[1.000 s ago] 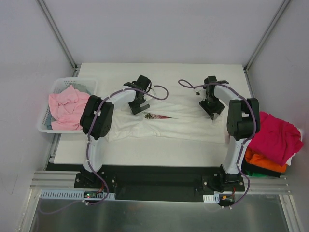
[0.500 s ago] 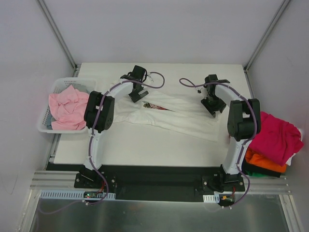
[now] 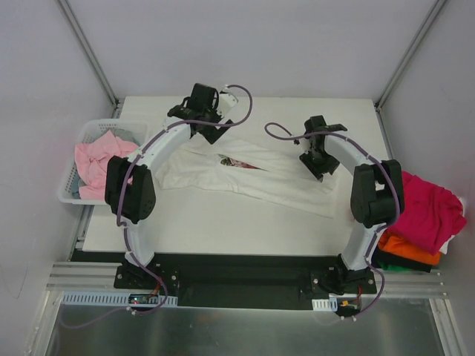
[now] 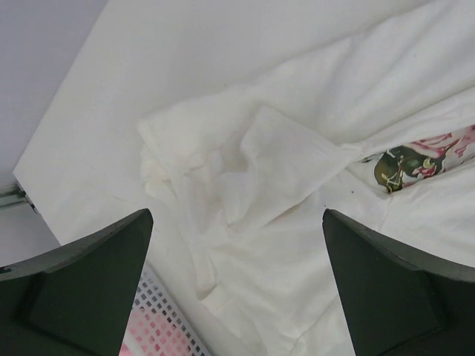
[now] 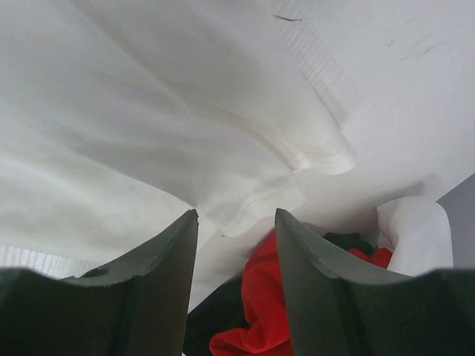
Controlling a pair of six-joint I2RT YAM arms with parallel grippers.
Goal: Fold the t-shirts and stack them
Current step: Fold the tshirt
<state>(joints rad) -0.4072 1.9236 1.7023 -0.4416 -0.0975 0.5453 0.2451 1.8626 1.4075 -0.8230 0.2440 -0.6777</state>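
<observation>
Left gripper [image 4: 236, 219] hangs with its two dark fingers spread wide, nothing between them, above the far left end of the white cotton t-shirt with a small pink-and-green flower print [image 3: 260, 178]. Right below that gripper is a crumpled sleeve of the shirt, folded over itself. The printed patch [image 4: 415, 156] peeks out of a fold a bit off to its side, toward the other arm. The shirt lies stretched out flat on the white tabletop [image 3: 223, 222] in a long slanted band that runs from under the left gripper to under the right gripper [image 5: 236, 215]. Right gripper is down low at the shirt's other end with its fingers partly apart. White cloth sits right at its tips, but I cannot tell whether it is pinched or just lying there. Past the right gripper, off the tabletop edge, are the magenta t-shirt [image 3: 427, 208], crumpled on top, the folded orange t-shirt [image 3: 404, 251] under it and a dark t-shirt [image 3: 390, 261] at the bottom. Well away from the left gripper, beside the tabletop, a pale pink t-shirt [image 3: 100, 167] is bunched in the white plastic lattice basket [image 3: 100, 126].
</observation>
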